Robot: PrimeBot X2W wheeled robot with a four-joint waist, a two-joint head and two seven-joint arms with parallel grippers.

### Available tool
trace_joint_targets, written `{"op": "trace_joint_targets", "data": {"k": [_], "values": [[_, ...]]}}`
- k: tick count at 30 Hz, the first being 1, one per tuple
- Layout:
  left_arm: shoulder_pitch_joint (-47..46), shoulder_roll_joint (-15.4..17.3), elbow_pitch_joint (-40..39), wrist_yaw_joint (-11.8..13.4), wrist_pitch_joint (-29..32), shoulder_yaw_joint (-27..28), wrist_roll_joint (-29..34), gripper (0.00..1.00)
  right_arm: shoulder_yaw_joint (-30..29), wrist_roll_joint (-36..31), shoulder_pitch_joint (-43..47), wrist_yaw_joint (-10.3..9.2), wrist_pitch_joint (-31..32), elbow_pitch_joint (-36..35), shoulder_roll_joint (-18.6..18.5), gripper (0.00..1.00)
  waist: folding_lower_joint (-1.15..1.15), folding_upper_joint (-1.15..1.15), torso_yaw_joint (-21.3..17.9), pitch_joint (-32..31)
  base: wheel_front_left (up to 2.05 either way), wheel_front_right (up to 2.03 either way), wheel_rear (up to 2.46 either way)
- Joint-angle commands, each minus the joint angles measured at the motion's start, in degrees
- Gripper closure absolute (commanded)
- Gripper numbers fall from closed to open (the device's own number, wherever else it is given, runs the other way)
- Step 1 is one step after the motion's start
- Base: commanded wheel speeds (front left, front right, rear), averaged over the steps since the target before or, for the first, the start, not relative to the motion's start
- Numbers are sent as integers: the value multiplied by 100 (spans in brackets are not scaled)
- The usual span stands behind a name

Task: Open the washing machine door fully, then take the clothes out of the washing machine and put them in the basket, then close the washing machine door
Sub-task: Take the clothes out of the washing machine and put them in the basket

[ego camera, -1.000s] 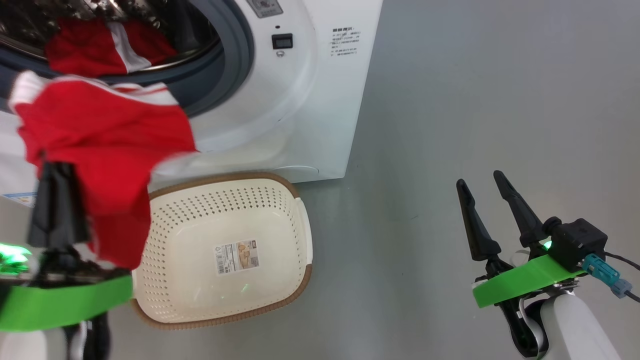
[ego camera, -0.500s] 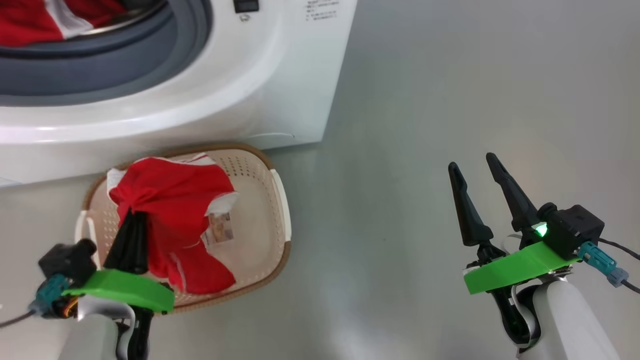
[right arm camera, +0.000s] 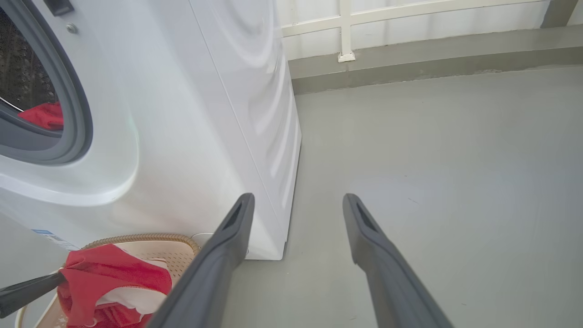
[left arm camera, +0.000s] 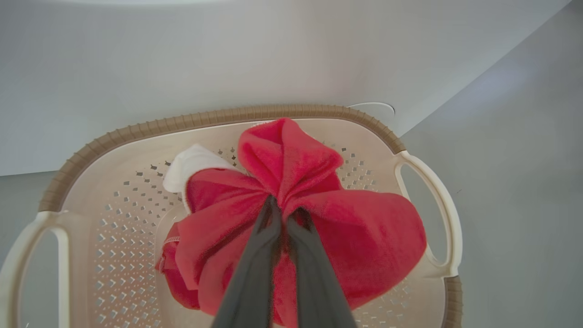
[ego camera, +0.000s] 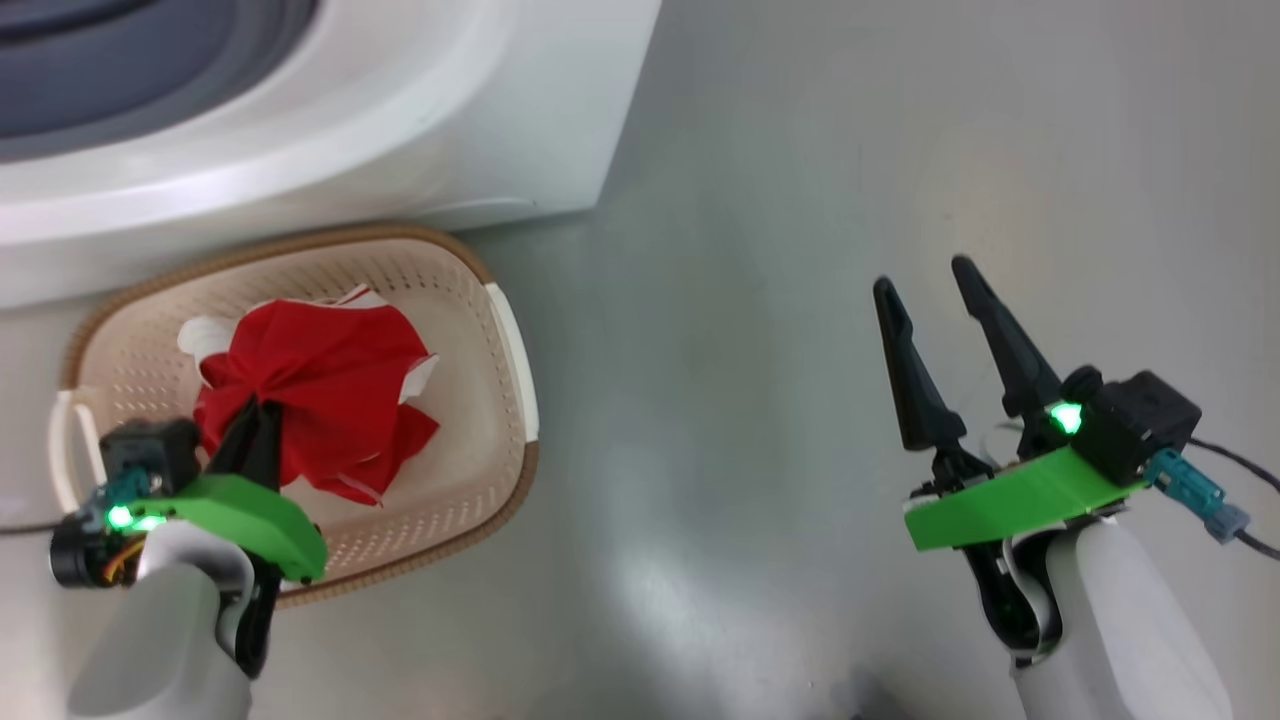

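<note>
A red garment with white trim lies bunched in the cream basket, which stands on the floor just before the white washing machine. My left gripper is shut on a fold of that garment, its fingertips pinching the cloth low inside the basket. My right gripper hangs open and empty over bare floor at the right. In the right wrist view a second red garment lies in the drum behind the grey gasket, and the held garment shows in the basket. The door is out of view.
Grey floor spreads to the right of the machine and basket. A low wall base with a white railing runs along the back behind the machine.
My left gripper has carried the red garment from in front of the drum down into the basket. The head camera has tilted down, so the machine slid up the picture. The right gripper stays open.
</note>
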Motion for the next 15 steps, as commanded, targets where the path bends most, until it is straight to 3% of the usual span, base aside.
{"op": "trace_joint_targets", "data": {"k": [1,15], "values": [[-78,202,21,-16,-47,100,49,100,121,-95,-44,9,-42,-168,37,0,0,0,-115,232,0,0,0],[-922,442,1454,-16,-47,-494,-204,100,174,-115,-250,9,-42,-274,92,0,0,0,-346,730,0,0,0]]}}
